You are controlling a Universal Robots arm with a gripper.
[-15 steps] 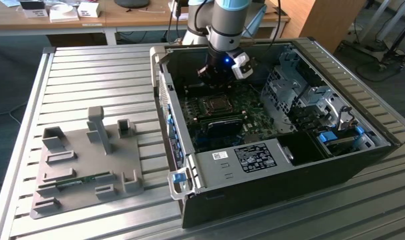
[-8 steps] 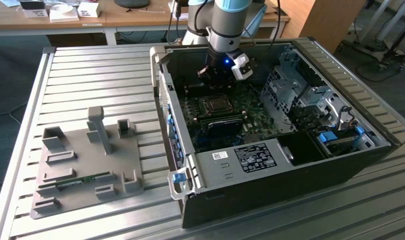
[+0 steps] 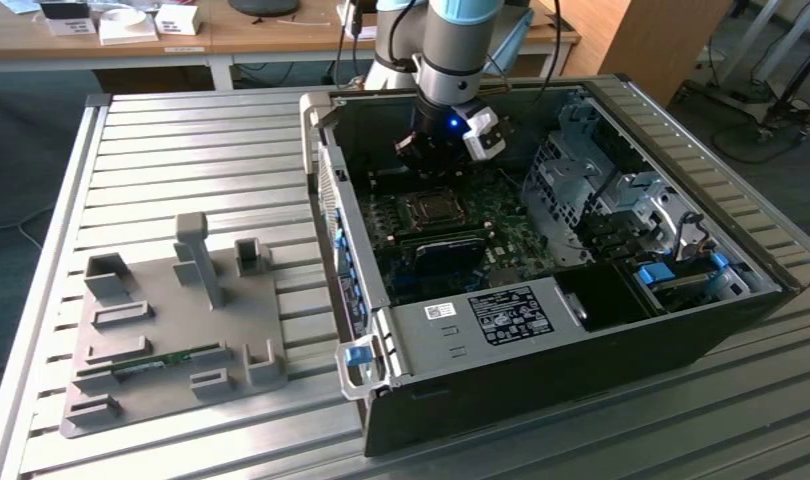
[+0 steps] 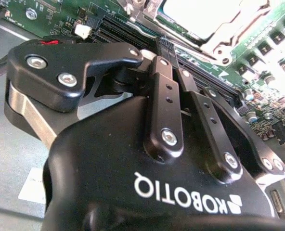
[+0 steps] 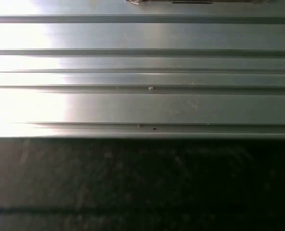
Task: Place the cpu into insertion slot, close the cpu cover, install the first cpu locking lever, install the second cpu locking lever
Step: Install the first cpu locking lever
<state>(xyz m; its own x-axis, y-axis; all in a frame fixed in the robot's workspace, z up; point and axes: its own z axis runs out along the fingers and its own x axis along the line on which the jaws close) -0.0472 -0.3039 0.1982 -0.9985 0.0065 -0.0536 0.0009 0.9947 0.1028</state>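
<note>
In the second wrist view I see the gripper [image 4: 151, 54] from behind its black body, and its jaws look drawn narrow, the links meeting at the tips with nothing that I can make out between them. Just past those tips lies the cpu [image 4: 205, 14], its bright metal top facing up in its socket, and the silvery cpu cover [image 4: 218, 39] lies flat around its edges as far as I can judge. I cannot tell how the locking levers stand. Black memory slots [image 4: 118, 29] run beside the socket on the green motherboard [image 4: 270, 60]. In the exterior view the arm [image 3: 452, 40] reaches down into the open computer case [image 3: 539, 350], with the gripper hanging near the socket on the side toward the case's far wall, apart from the chip. The case lies on its side on a slatted metal tabletop [image 3: 205, 150]. Well apart from it, at the exterior view's left, sits a grey fixture plate [image 3: 178, 320] with upright holders. A wooden desk [image 3: 245, 35] stands beyond the tabletop. The first wrist view gives me ribbed bright metal next to a dark surface.
</note>
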